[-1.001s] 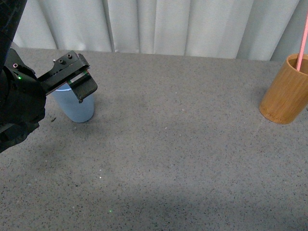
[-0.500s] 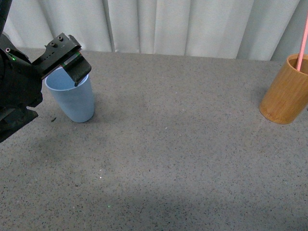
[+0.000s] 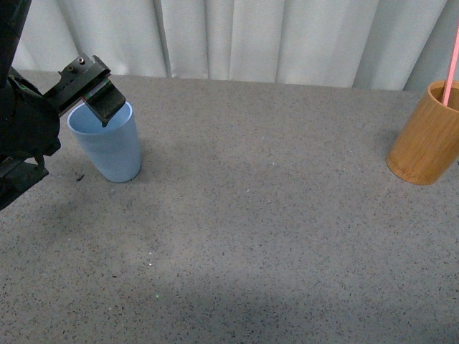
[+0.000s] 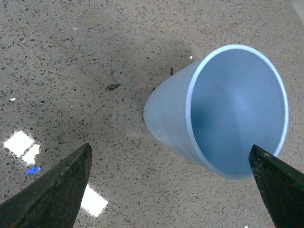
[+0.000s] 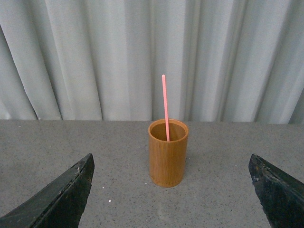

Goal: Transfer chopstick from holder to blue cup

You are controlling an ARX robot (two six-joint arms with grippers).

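Note:
The light blue cup (image 3: 107, 147) stands upright at the far left of the grey table; from the left wrist view its inside (image 4: 235, 111) is empty. My left gripper (image 3: 100, 104) is open, just above the cup's rim on its far-left side. The golden-brown holder (image 3: 424, 136) stands at the far right with one pink-red chopstick (image 3: 452, 64) upright in it. In the right wrist view the holder (image 5: 167, 153) and chopstick (image 5: 165, 107) stand straight ahead, some way off. My right gripper (image 5: 171, 199) is open and empty; it is out of the front view.
A grey speckled table (image 3: 258, 215) spreads between cup and holder. A white pleated curtain (image 3: 237, 36) hangs along the back edge. Small dark specks (image 4: 113, 87) lie on the table beside the cup.
My left gripper has moved a little to the left, from in front of the blue cup to above its rim. The holder and chopstick have not moved.

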